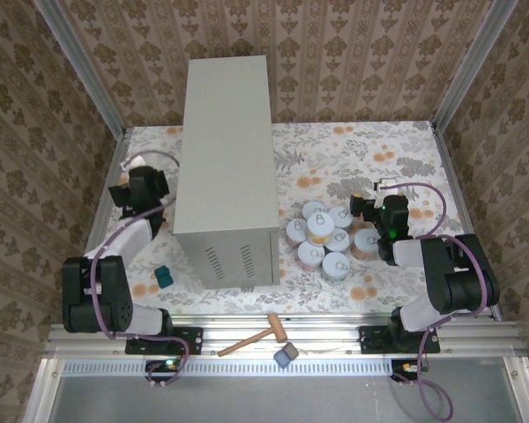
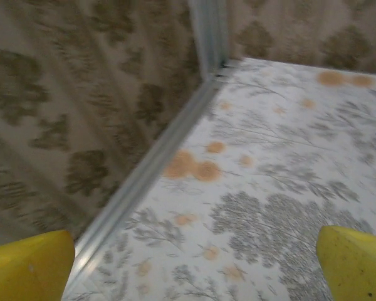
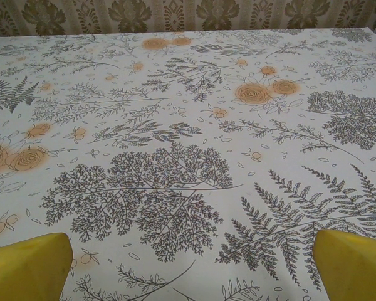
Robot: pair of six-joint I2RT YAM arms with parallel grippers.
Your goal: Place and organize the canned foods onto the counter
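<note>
The small cylindrical cans (image 1: 328, 240) with silver-white lids stand clustered on the floral-patterned floor (image 1: 370, 150), just beside the tall beige-grey metal box (image 1: 227, 159) and near my right gripper (image 1: 358, 202).

no readable text, labels too small

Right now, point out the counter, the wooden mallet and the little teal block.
counter (image 1: 225, 150), top external view, middle of its flat top.
wooden mallet (image 1: 251, 340), top external view, on its handle.
teal block (image 1: 164, 278), top external view, its top face.
</note>
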